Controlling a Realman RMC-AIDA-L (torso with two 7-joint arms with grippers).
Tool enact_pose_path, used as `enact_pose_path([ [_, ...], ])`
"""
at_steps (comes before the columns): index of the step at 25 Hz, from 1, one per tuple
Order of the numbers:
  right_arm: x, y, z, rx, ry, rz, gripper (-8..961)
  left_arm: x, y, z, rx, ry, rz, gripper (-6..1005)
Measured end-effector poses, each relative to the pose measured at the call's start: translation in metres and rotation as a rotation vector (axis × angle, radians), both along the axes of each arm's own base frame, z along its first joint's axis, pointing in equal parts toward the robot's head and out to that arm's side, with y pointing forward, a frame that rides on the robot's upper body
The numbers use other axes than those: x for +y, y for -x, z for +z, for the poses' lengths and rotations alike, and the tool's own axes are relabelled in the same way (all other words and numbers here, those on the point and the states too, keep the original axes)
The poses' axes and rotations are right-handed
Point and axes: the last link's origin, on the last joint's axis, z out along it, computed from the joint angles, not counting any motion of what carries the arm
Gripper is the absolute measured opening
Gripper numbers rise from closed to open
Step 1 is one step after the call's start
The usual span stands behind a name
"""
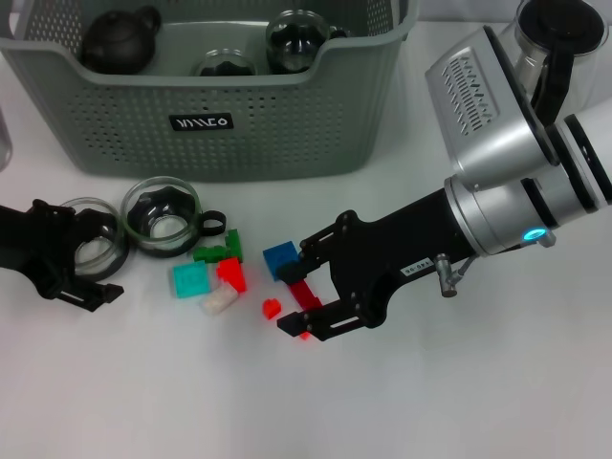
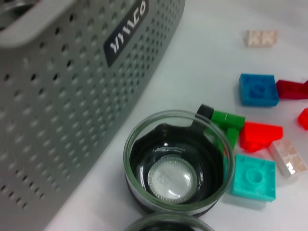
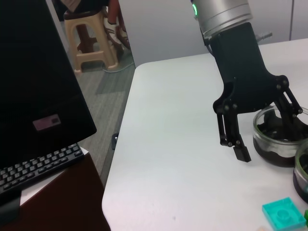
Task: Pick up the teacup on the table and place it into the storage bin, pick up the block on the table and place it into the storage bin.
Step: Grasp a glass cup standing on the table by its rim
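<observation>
Two open grippers: right gripper (image 1: 304,285) straddles the dark red block (image 1: 304,293) before the storage bin (image 1: 229,143); left gripper (image 1: 91,258) brackets a teacup (image 1: 91,244).

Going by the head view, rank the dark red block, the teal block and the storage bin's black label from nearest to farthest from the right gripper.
1. Dark red block: between the open fingers of the right gripper.
2. Teal block: farther toward the robot's left, on the table.
3. Black label: farthest, on the storage bin front wall, beyond the blocks.

Grey-green perforated storage bin (image 1: 124,124); blue block (image 1: 279,258), teal block (image 1: 189,280).
</observation>
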Motion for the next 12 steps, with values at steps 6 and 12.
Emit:
enact_pose_path([
  [6, 0.0008, -0.0033, -0.0004, -0.003, 0.003, -0.013, 588, 0.0005, -0.0009, -0.0042, 0.032, 0.026, 0.021, 869],
  [12, 0.0016, -0.0042, 0.0003, 0.001, 0.0, -0.02, 588, 0.001, -0.0027, -0.0079, 0.041, 0.047, 0.016, 866],
])
